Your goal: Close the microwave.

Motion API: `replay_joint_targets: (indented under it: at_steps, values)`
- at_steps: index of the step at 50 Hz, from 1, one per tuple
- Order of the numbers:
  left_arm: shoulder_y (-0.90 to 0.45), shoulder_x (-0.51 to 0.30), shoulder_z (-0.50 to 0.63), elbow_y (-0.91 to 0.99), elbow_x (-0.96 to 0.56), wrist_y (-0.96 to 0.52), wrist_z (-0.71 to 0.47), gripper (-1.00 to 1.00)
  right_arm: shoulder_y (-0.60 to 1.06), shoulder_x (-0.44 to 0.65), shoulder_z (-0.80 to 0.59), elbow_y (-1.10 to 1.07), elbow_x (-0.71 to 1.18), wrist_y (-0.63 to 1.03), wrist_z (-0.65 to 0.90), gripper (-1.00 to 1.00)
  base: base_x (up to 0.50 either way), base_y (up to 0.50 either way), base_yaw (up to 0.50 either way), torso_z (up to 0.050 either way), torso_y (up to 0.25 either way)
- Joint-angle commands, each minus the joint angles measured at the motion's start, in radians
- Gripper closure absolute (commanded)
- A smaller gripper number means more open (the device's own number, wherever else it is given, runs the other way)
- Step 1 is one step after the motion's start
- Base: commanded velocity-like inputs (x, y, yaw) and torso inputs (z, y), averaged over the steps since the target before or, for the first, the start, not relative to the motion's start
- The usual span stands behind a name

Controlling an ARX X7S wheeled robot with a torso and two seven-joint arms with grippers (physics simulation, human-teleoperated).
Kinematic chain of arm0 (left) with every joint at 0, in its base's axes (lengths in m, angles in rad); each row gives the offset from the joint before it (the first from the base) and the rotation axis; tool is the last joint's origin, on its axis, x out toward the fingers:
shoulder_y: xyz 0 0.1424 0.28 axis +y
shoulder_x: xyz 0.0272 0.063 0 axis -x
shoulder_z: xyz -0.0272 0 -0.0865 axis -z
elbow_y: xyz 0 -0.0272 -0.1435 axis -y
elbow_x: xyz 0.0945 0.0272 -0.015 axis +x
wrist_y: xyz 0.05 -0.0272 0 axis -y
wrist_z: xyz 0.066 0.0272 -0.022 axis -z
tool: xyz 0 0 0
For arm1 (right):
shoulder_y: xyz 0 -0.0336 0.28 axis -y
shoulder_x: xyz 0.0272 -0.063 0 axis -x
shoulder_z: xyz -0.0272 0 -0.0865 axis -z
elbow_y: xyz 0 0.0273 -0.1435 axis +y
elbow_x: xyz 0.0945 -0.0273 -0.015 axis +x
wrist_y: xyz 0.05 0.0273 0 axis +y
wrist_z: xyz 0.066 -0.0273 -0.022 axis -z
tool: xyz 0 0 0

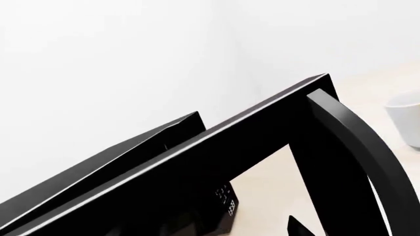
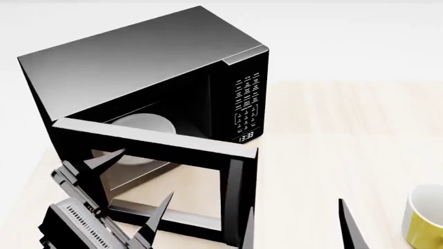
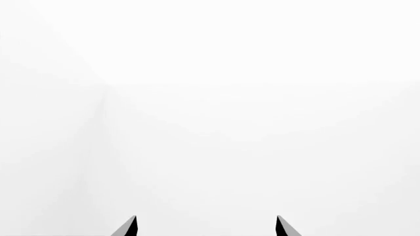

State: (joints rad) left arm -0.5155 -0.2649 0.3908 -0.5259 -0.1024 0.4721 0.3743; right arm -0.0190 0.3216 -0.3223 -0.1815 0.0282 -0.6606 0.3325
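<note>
Large black boxy microwave (image 2: 149, 67) with grey top sits far left on the pale wooden desk (image 2: 332, 140), windowed door (image 2: 155, 179) swung open. Left gripper (image 2: 135, 189) at the door's near face, jaws apart. Right gripper (image 2: 298, 225) near, jaws apart, empty. Yellow mug (image 2: 424, 220) near right.

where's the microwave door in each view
Head view: the microwave door swings open toward the robot, lower centre-left, with the left gripper just in front of its window.
Left wrist view: the door's black frame runs diagonally across the picture, seen close up.
Right wrist view: not in it, only a white background.
Shared landmark: the keypad panel.
</note>
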Motion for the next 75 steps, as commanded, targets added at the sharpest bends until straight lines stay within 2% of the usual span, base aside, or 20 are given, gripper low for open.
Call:
replay_joint_targets:
  at_steps: [1,75]
  values:
    - [-0.035,0.026,-0.001,-0.019,0.014,0.004,0.000,-1.00,0.003,-0.004,0.008,-0.001,0.001,0.008,-0.007,-1.00,0.00,0.00,0.00,0.000,0.000]
    - [-0.179,0.131,0.013,-0.316,0.063,0.097,-0.152,-1.00,0.017,0.016,-0.003,0.016,0.045,0.022,0.011,-1.00,0.00,0.00,0.00,0.000,0.000]
